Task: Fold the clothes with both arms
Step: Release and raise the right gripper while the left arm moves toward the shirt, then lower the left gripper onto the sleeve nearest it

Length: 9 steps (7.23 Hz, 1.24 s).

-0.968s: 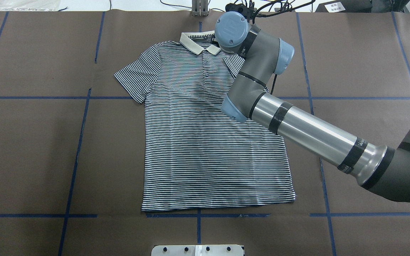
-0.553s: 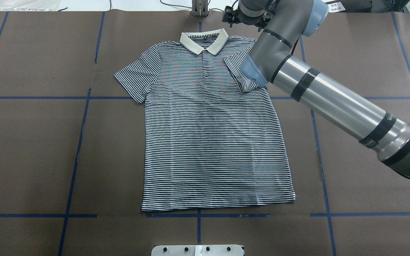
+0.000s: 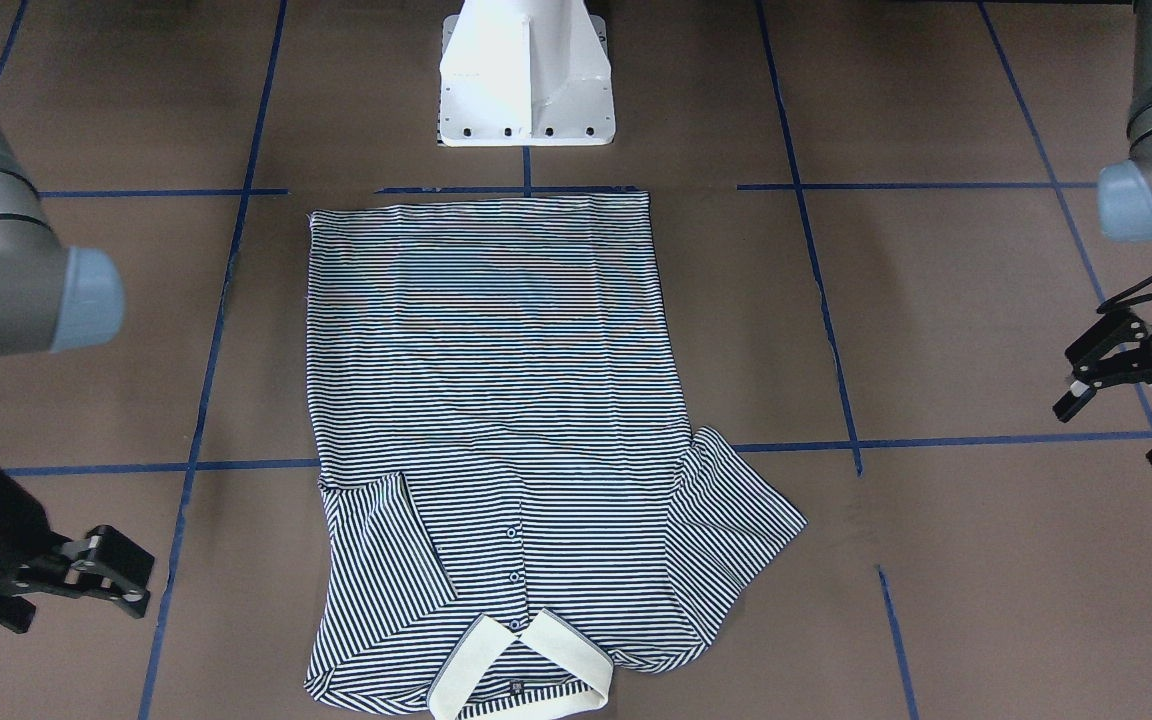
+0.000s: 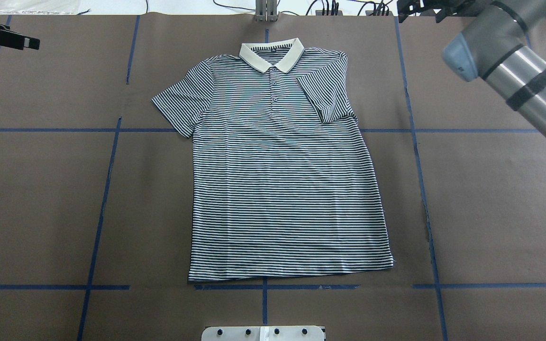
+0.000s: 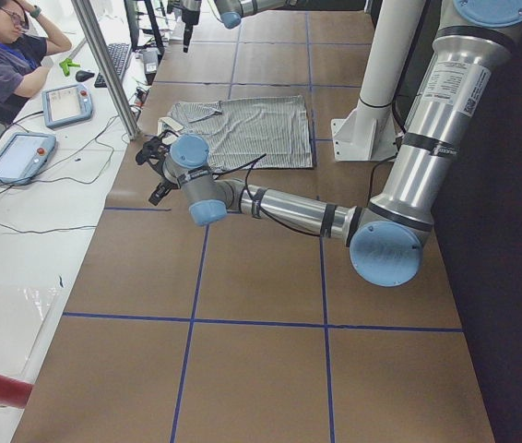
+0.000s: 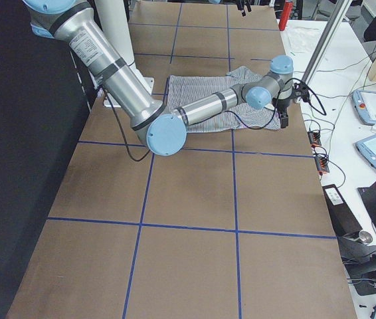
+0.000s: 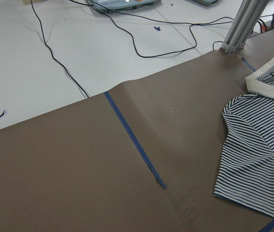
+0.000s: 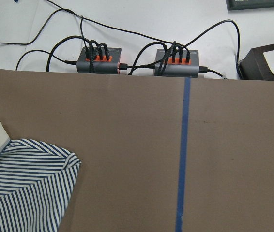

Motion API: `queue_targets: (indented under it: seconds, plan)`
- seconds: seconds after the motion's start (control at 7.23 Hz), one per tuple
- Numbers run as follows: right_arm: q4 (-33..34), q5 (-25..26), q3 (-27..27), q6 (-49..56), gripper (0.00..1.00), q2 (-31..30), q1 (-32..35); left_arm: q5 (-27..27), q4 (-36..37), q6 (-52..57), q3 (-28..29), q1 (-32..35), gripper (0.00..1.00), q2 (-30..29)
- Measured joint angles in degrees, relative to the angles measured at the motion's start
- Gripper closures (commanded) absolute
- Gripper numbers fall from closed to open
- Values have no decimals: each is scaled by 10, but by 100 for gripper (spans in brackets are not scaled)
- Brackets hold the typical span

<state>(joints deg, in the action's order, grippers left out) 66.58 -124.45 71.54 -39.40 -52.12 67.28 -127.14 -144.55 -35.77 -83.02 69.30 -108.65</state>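
The shirt (image 4: 282, 180) lies flat and front up in the middle of the surface (image 4: 40, 189), collar (image 4: 271, 53) at the far edge from the base. The sleeve on my right (image 4: 325, 94) is folded in over the chest, while the one on my left (image 4: 183, 104) is spread out, so I judge that left sleeve to be the step in hand.

To do it well, I'd bring the left pincer (image 3: 1111, 435) down on the sleeve's outer hem. I'd pinch only the top layers, then carry it inward low and level so the body doesn't drag.

That pincer stands apart and empty, well out to the side of the sleeve. The right pincer (image 3: 141, 583) looks parted too, well clear of the shirt's other side near the collar end.
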Motion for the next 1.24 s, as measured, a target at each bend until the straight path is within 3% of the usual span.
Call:
queue_targets:
  seconds: [0.28,0.55,0.97,1.24]
  plan:
    - [-20,-40,6,51,0,-40,36,94,10,-145,27,-86,29,-45]
    - [-23,-45,6,61,0,-48,42,183,40,-235,71,-148,35,-90]
    - [-24,-44,6,63,0,-52,43,262,104,-296,96,-203,36,-125]
    - [-24,-43,6,63,0,-53,43,285,116,-302,117,-224,36,-138]
